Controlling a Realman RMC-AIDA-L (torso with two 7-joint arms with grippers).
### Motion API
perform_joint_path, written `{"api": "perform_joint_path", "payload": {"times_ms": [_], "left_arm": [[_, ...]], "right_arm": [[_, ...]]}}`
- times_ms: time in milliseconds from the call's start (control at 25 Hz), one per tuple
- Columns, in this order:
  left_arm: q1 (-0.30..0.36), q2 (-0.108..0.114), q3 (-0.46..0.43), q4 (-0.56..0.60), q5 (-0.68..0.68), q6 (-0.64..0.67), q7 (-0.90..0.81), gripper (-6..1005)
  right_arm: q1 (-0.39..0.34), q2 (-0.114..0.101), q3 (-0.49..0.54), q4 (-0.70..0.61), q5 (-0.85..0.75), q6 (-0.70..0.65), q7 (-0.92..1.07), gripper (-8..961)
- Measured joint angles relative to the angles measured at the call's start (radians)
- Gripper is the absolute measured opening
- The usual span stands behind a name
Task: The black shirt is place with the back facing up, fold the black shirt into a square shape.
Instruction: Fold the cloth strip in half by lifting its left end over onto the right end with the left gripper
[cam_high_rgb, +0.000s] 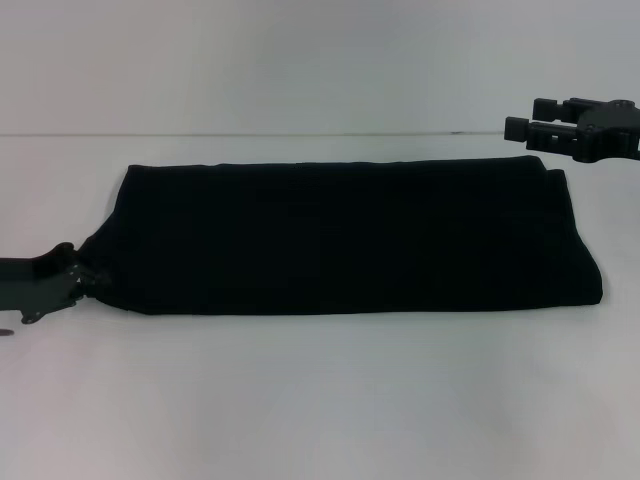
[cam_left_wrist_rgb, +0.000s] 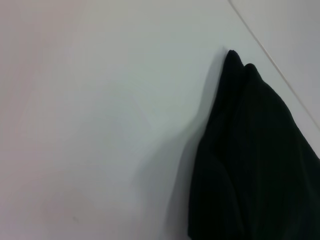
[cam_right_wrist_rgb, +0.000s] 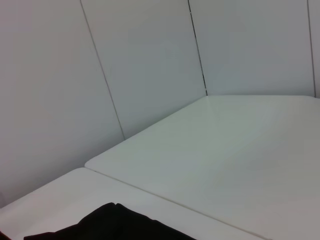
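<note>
The black shirt (cam_high_rgb: 350, 238) lies on the white table (cam_high_rgb: 320, 400) as a long folded band running left to right. My left gripper (cam_high_rgb: 86, 277) is low at the band's near left end and closing on the fabric there. In the left wrist view, that end of the shirt (cam_left_wrist_rgb: 250, 160) is raised a little and casts a shadow on the table. My right gripper (cam_high_rgb: 528, 117) hangs open above the shirt's far right corner, holding nothing. Only a small edge of the shirt (cam_right_wrist_rgb: 110, 225) appears in the right wrist view.
The table's far edge meets another white tabletop (cam_high_rgb: 320, 60) just behind the shirt. A seam between two tabletops (cam_right_wrist_rgb: 165, 197) shows in the right wrist view. Bare table surface lies in front of the shirt.
</note>
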Motion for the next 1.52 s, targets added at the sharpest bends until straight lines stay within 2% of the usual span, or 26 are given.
{"api": "perform_joint_path", "payload": {"times_ms": [200,480,720,840,880,1040,1280,1520], "left_arm": [[0.005,-0.001,-0.003,0.008,0.005,-0.008,0.046,24],[0.028,-0.008,-0.010,0.057,0.000,0.003,0.170,24],[0.077,-0.020,-0.012,0.194,0.006,0.024,0.265,24],[0.103,-0.014,-0.014,0.236,0.008,0.026,0.277,24],[0.123,-0.006,-0.025,0.273,0.017,0.028,0.279,24],[0.137,0.012,-0.086,0.309,0.070,0.043,0.283,24],[0.107,0.030,-0.124,0.321,0.080,0.127,0.289,25],[-0.009,0.047,-0.096,0.286,-0.041,0.299,0.271,25]], "right_arm": [[-0.002,0.002,0.000,0.000,0.005,0.000,0.000,708],[-0.011,0.014,0.000,0.003,0.044,0.018,0.000,702],[-0.014,0.039,0.000,0.007,0.080,0.068,0.000,702],[-0.005,0.058,0.000,0.008,0.087,0.107,0.001,703],[-0.001,0.063,0.000,0.008,0.090,0.120,0.000,703],[0.015,0.080,-0.001,0.008,0.092,0.149,-0.003,701],[0.028,0.084,0.000,0.004,0.093,0.182,-0.009,703],[0.016,0.082,0.000,0.002,0.136,0.242,-0.055,701]]}}
